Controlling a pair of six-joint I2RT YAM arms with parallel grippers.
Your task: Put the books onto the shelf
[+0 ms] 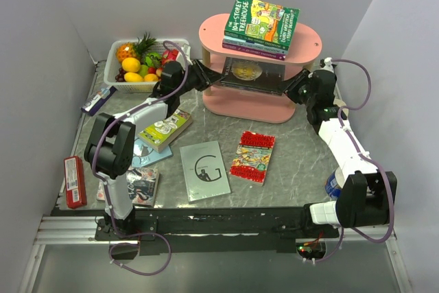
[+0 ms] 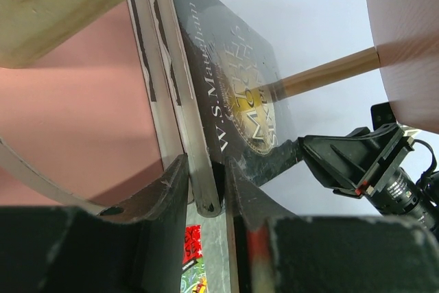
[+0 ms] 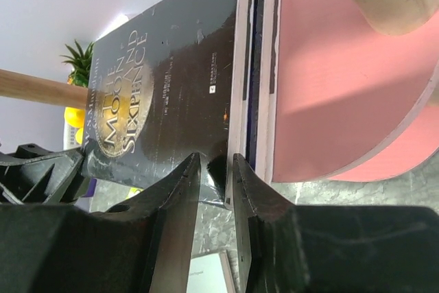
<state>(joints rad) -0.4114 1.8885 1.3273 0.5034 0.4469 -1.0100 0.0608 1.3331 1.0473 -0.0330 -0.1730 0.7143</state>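
Top external view: left gripper [image 1: 215,79] and right gripper [image 1: 293,88] each pinch one end of the dark book [image 1: 250,73] at the middle tier of the pink shelf [image 1: 255,106]; I would slide it in level, both arms together

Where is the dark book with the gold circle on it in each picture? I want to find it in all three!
Top external: the dark book sits upper centre, at the middle level of the pink shelf.
Left wrist: the dark book runs from bottom centre up to the top.
Right wrist: the dark book fills the left and middle.
Shared landmark: the pink shelf, on the left in the left wrist view and on the right in the right wrist view.
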